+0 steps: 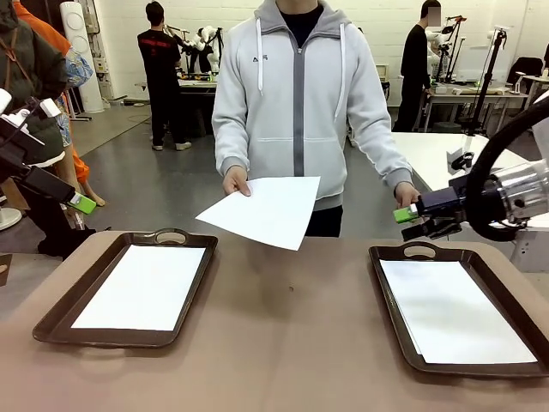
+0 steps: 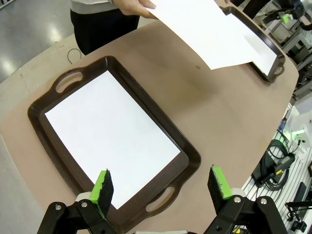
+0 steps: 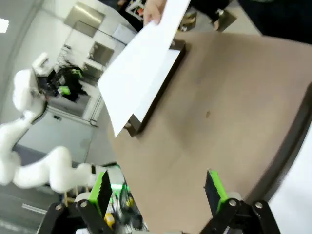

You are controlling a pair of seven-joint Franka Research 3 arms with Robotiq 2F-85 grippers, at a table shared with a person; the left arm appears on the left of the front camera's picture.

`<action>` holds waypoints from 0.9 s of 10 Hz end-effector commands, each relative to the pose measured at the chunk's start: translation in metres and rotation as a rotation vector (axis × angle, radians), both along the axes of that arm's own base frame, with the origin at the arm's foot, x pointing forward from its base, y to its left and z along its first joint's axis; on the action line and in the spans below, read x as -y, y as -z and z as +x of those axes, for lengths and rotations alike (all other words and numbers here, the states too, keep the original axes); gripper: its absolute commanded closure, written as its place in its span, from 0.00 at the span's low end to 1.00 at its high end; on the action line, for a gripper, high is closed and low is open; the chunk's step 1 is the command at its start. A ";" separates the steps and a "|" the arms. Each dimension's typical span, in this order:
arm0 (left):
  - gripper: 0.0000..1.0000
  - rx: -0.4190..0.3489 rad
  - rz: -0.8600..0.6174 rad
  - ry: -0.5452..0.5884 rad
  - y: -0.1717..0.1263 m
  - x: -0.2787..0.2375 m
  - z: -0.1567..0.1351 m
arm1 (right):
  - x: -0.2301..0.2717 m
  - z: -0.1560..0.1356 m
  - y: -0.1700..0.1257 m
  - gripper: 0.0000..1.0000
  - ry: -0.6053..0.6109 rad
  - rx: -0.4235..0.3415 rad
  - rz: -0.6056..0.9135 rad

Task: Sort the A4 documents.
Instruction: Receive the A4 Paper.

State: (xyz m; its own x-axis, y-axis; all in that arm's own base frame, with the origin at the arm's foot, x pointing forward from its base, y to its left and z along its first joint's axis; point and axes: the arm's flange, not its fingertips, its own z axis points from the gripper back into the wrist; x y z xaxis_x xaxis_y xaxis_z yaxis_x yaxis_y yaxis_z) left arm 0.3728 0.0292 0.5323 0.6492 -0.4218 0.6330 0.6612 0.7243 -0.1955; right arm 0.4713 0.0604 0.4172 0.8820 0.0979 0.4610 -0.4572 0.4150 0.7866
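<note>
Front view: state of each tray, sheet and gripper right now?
Left tray: on the table, white sheet lying flat inside.
Right tray: on the table, white paper flat inside.
Held sheet: in the person's hand, above the table between the trays.
Left gripper: jaws open, empty, above the left tray.
Right gripper: jaws open, empty.

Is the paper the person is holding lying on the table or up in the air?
Up in the air. The person's hand holds the sheet by one edge above the table, between the two trays.
</note>
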 end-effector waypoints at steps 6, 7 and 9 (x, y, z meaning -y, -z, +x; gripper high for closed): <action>0.00 0.001 0.000 0.001 0.000 0.000 0.000 | -0.043 0.051 0.052 0.00 0.140 -0.259 0.238; 0.00 0.001 0.000 0.001 0.000 0.000 0.000 | -0.054 0.054 0.055 0.00 0.144 -0.283 0.240; 0.00 0.001 0.000 0.001 0.000 0.000 0.000 | -0.068 0.062 0.064 0.00 0.158 -0.374 0.296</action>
State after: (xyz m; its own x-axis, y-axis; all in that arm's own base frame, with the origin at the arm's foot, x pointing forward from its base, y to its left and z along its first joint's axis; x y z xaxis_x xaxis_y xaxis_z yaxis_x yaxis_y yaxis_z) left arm 0.3728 0.0290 0.5323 0.6490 -0.4221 0.6329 0.6614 0.7241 -0.1954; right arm 0.5223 0.1209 0.3535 0.9812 -0.1061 0.1612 -0.1324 0.2376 0.9623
